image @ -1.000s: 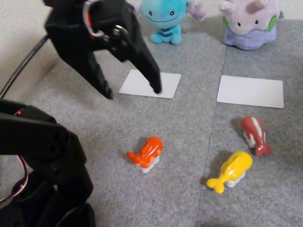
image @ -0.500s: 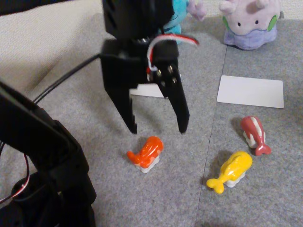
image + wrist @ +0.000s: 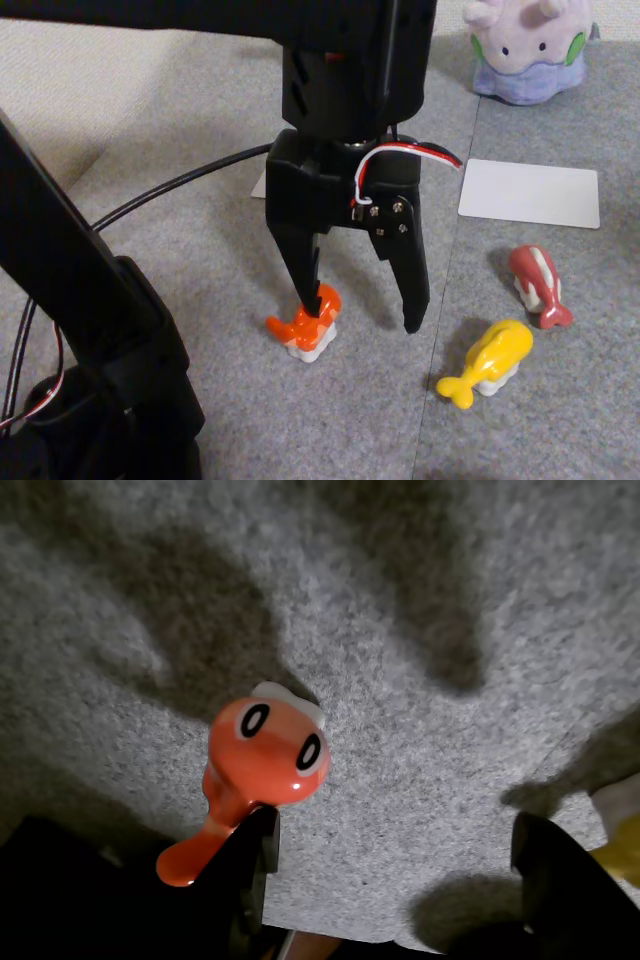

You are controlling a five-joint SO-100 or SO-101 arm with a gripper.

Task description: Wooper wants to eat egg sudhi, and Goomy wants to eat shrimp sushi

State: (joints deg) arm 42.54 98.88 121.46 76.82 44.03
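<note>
Wrist view alone shows orange sushi's eyes beside gripper

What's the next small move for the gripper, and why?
Probably shift the gripper slightly toward the orange sushi toy in the fixed view, then close. The jaws are open, but one fingertip sits at or over the toy instead of beside it; the wrist view shows the toy off-centre, hard by that finger.

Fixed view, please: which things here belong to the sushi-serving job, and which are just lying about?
Job: Goomy, yellow egg sushi, orange sushi at the open end effector, white card.
Lying about: black cable; perhaps the red striped sushi, unless that is the shrimp.
</note>
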